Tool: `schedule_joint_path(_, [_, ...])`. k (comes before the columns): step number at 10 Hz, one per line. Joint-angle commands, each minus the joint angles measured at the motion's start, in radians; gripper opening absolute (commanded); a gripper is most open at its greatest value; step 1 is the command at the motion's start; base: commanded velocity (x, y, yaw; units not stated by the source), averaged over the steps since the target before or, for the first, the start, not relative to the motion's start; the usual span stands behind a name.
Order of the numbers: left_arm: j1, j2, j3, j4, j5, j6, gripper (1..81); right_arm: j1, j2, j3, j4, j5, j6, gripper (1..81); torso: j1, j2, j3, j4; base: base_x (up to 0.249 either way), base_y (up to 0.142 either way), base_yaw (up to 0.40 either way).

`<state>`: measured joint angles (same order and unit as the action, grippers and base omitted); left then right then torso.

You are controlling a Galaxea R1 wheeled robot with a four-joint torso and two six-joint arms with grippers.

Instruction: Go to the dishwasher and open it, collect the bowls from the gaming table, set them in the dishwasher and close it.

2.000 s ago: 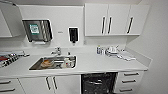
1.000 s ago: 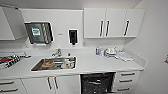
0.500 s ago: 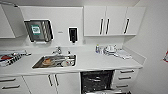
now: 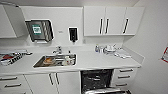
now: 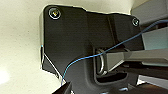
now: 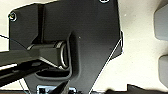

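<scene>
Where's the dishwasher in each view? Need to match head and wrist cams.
Head view: dishwasher at bottom centre-right, under the countertop, door down, between the cupboard below the sink and the drawers.
Left wrist view: not in it; the robot's dark plate over a pale surface.
Right wrist view: not in it; same plate and pale surface.
Shared landmark: the pale surface links the wrist views; nothing ties them to the head view.

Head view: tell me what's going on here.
The robot faces a white kitchenette. The dishwasher under the counter stands open, its dark inside showing and its door folded down at the bottom edge. Nothing is being handled at this moment. A steel sink with items in it is set in the counter left of the dishwasher, and small things stand near the back wall on the right.
</scene>
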<state>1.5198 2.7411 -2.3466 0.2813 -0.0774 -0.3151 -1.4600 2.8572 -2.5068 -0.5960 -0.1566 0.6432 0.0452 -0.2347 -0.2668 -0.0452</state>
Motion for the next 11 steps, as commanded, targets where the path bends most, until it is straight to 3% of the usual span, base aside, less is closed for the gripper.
schedule_joint_path(1, [-0.034,-0.012,0.004,-0.001,0.050,-0.001,81.1,0.049,-0.010,0.000,-0.010,-0.044,-0.005,81.1,-0.045,0.094,0.035,0.000,0.000,0.000,0.000])
schedule_joint_path(3, [-0.034,-0.004,-0.005,-0.001,0.050,-0.001,81.1,0.049,-0.010,0.000,-0.010,-0.043,-0.005,81.1,-0.045,0.167,0.008,0.000,0.000,0.000,0.000])
schedule_joint_path(4, [-0.034,0.008,-0.028,-0.001,0.050,-0.001,81.1,0.049,-0.010,-0.001,-0.010,-0.043,-0.005,81.1,-0.045,0.199,0.015,0.000,0.000,0.000,0.000])
schedule_joint_path(5, [-0.034,0.017,-0.043,0.001,0.050,-0.001,81.1,0.049,-0.010,-0.001,-0.010,-0.043,-0.005,81.1,-0.036,0.133,0.042,0.000,0.000,0.000,0.000])
schedule_joint_path(11, [-0.034,0.083,-0.137,-0.002,0.053,-0.002,81.1,0.052,-0.010,-0.004,-0.007,-0.043,-0.004,81.1,-0.040,0.182,0.185,0.000,0.000,0.000,0.000])
